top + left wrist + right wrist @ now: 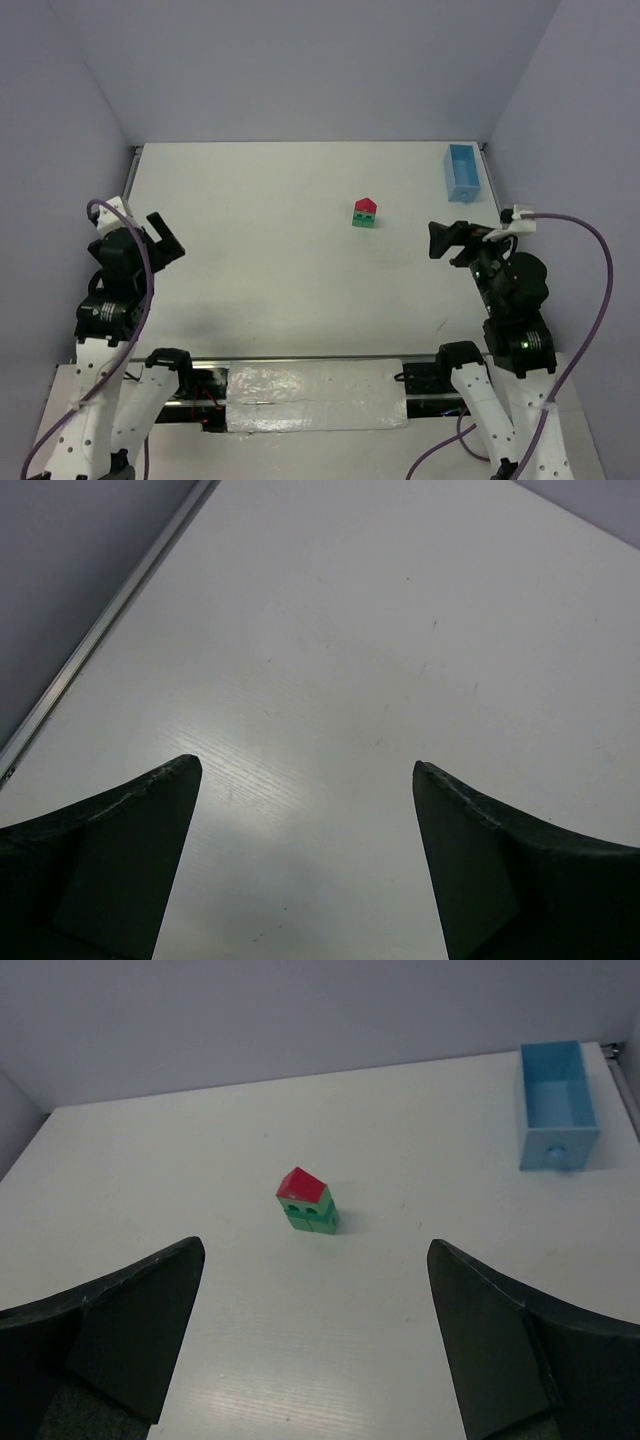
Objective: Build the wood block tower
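Observation:
The wood block tower (365, 213) stands on the white table right of centre: green blocks stacked with a red roof-shaped wedge on top. It also shows in the right wrist view (308, 1203), upright and well ahead of the fingers. My right gripper (440, 240) is open and empty, to the right of the tower and apart from it; in its own view the gripper (315, 1345) has its jaws wide apart. My left gripper (165, 235) is open and empty at the far left; in its own view the gripper (305, 865) sees only bare table.
A light blue rectangular tray (462, 172) lies at the back right corner, also in the right wrist view (557, 1102). Grey walls enclose the table on three sides. A foil-covered strip (315, 395) lies between the arm bases at the near edge.

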Tool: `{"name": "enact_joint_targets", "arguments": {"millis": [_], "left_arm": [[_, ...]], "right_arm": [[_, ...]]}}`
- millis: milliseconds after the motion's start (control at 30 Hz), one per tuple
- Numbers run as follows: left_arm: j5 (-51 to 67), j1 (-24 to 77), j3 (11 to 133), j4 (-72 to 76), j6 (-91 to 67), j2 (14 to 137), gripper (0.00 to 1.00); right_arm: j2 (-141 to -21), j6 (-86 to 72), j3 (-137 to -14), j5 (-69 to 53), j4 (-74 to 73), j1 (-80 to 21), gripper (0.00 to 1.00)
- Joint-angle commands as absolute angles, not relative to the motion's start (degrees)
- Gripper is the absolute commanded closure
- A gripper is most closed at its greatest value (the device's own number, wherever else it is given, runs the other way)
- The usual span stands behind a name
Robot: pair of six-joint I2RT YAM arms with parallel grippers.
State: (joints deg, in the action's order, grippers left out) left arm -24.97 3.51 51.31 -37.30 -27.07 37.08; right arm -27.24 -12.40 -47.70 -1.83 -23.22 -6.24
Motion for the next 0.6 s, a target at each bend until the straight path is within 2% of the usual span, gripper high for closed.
{"name": "enact_joint_targets", "arguments": {"millis": [0, 300, 567], "left_arm": [[-25.8, 3.2, 51.0, -35.5, -26.5, 33.9, 0.01], [-25.2, 3.3, 50.1, -35.1, -27.2, 28.0, 0.0], [-24.3, 3.2, 49.7, -34.4, -27.1, 27.8, 0.0]], "right_arm": [[-22.6, -13.9, -46.8, 5.5, -28.7, -6.9, 0.0], [-18.0, -14.6, -44.6, 3.8, -30.1, -7.6, 0.0], [-16.2, -14.2, -44.5, 5.0, -31.9, -8.0, 0.0]]}}
